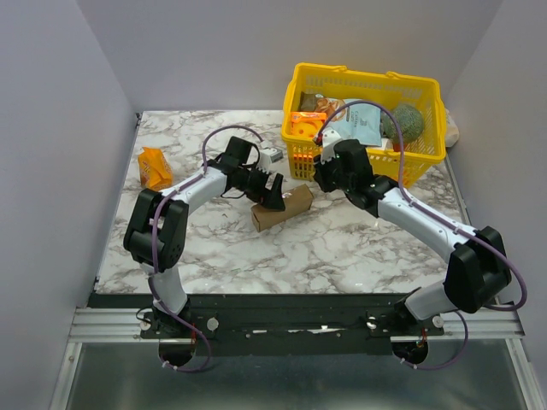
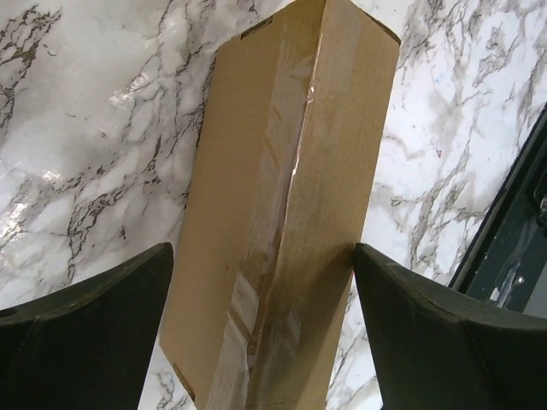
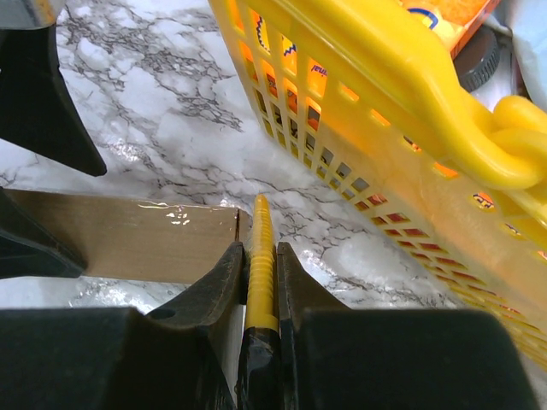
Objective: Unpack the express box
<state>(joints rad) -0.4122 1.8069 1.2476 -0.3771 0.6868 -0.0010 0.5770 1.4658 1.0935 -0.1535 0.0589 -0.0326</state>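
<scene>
Your box (image 1: 282, 207) lies mid-way across the table (image 1: 342, 248), just in front of the basket (image 1: 367, 79) in the far right corner. Close the left gripper (image 2: 263, 248), whose jaws stand wide apart astride it, on its long sides first. Then draw the yellow cutter (image 3: 259, 231), clamped in your right gripper (image 3: 258, 254), shallowly along the tape (image 2: 282, 213).

Left arm (image 1: 192, 192) angled forward and inward, left end effector (image 2: 263, 249) pitched down, jaws spread wide, gripping nothing; right arm (image 1: 419, 218) stretched in toward centre, right end effector (image 3: 259, 248) raised, jaws pinched on a thin yellow tool (image 3: 260, 282).
</scene>
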